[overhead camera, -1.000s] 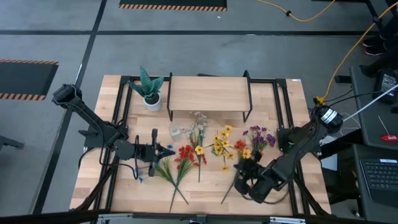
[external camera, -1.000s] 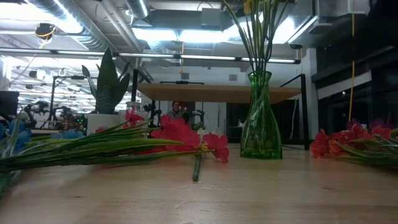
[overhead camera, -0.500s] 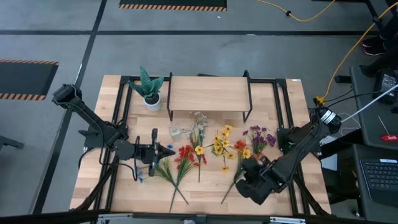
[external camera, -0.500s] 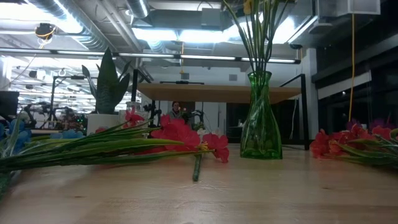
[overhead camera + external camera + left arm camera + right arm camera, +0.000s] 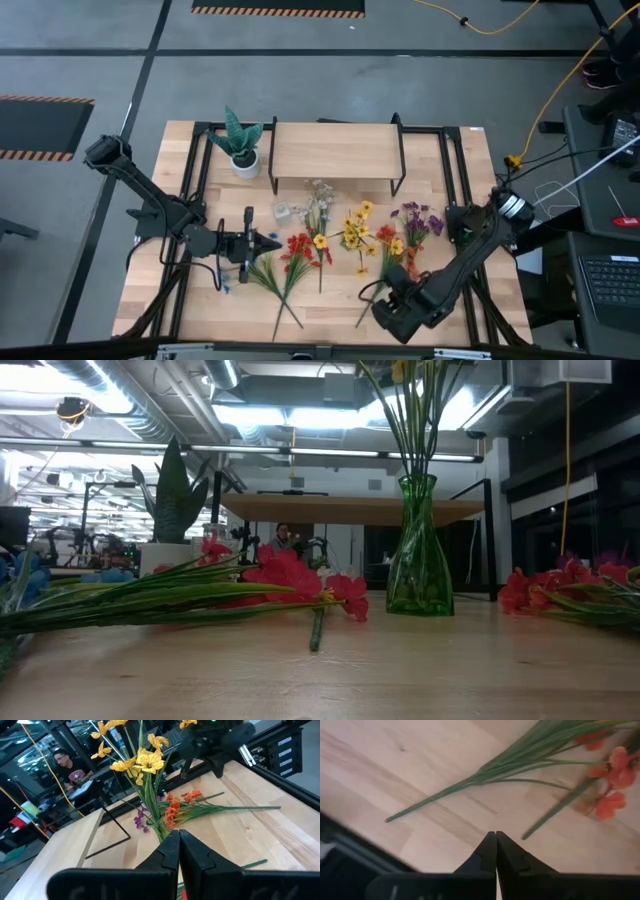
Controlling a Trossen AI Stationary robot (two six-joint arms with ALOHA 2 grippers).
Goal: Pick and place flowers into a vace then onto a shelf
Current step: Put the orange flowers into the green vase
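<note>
Near the desk's front edge, the right gripper (image 5: pixel 385 312) hangs with fingers pressed together, empty, over orange flowers (image 5: pixel 392 250). The left gripper (image 5: pixel 272 243), likewise closed, waits left of centre. The shelf (image 5: pixel 335 150) stands at the back edge.

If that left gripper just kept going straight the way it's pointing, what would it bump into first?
Probably the yellow flowers standing in the vase: the left gripper, fingers shut, points right at their green stems. The orange flowers on the table lie just beyond. Depth is hard to judge.
</note>
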